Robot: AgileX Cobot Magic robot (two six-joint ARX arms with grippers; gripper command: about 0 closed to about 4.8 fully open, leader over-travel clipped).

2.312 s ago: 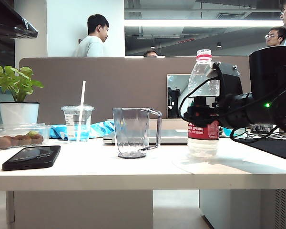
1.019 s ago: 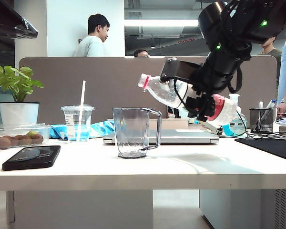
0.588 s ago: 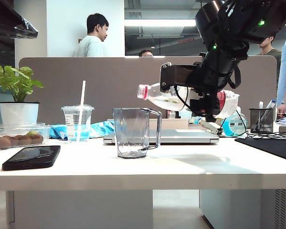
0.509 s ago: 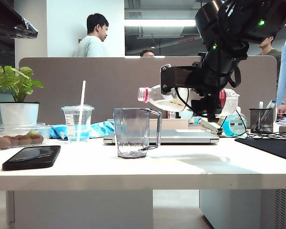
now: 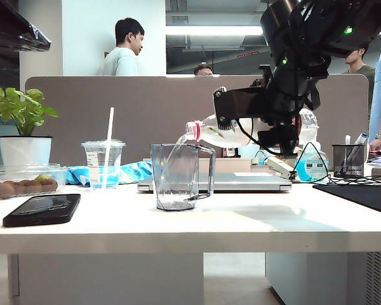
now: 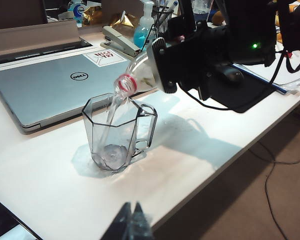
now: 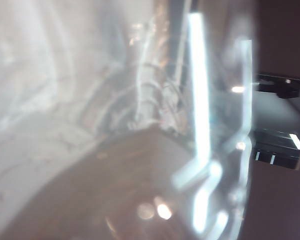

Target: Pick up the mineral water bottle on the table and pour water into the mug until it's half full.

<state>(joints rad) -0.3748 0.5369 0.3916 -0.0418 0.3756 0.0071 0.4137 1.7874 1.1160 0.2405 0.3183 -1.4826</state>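
So the right pincer (image 5: pixel 276 124) is up above the tabletop (image 5: pixel 241 222), clamped around the mineral water bottle (image 5: pixel 225 131), which is tipped roughly level with its red-ringed neck just over the rim of the mug (image 5: pixel 178 176). A thin stream of water (image 6: pixel 111 112) runs from the mouth down into the mug, and a little has pooled at the bottom. The right wrist view is basically all bottle (image 7: pixel 115 115), clear plastic filling the frame, so no fingertips are visible there.

The left pincer (image 6: pixel 133 224) sits low at the near edge of the tabletop in its own view, well apart from the mug. Only the dark tips show and they look pressed together, with nothing between them.

The surface is a wide white tabletop with a thick edge. Just behind the mug lies a closed silver laptop (image 5: pixel 235 183). Off to the left are a lidded clear cup with a white straw (image 5: pixel 104 164), a black phone (image 5: pixel 41 210) lying flat, a clear box of brownish fruit (image 5: pixel 19 181) and a potted green plant (image 5: pixel 22 127). On the right is a black mesh pen holder (image 5: pixel 348 160).

Room-wise it's an office: a brown partition (image 5: pixel 114 108) behind the tabletop, people standing beyond it, and a long ceiling light.
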